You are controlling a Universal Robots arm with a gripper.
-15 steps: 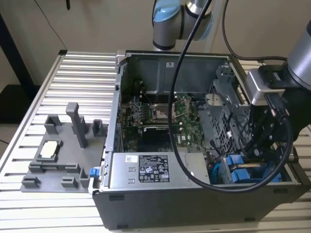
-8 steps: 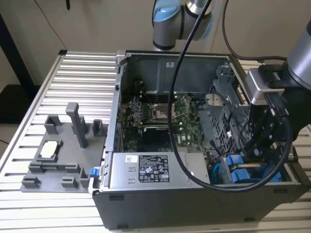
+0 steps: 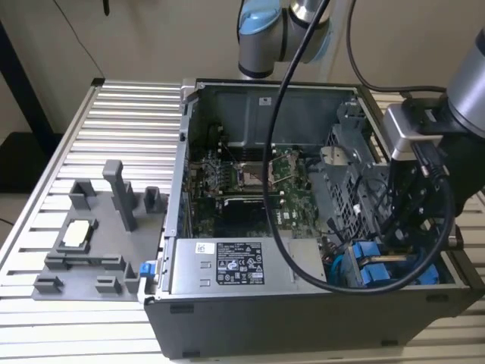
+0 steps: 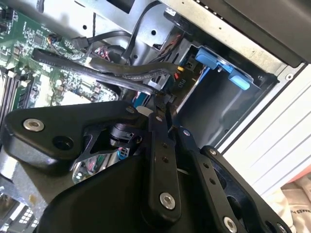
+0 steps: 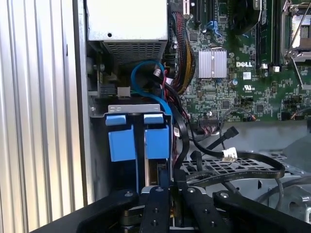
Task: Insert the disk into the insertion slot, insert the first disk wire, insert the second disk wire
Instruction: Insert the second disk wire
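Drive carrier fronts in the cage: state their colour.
Bright blue; the two carrier fronts show best in the first wrist view, side by side in the grey drive cage.

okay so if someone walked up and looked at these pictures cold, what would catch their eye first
Probably the open computer case on the ribbed metal table, its green motherboard exposed. Next, the bright blue drive carriers standing side by side in the drive cage, with the arm's black hand reaching down just beside them. A silver power supply sits along the case's near edge in the exterior view.
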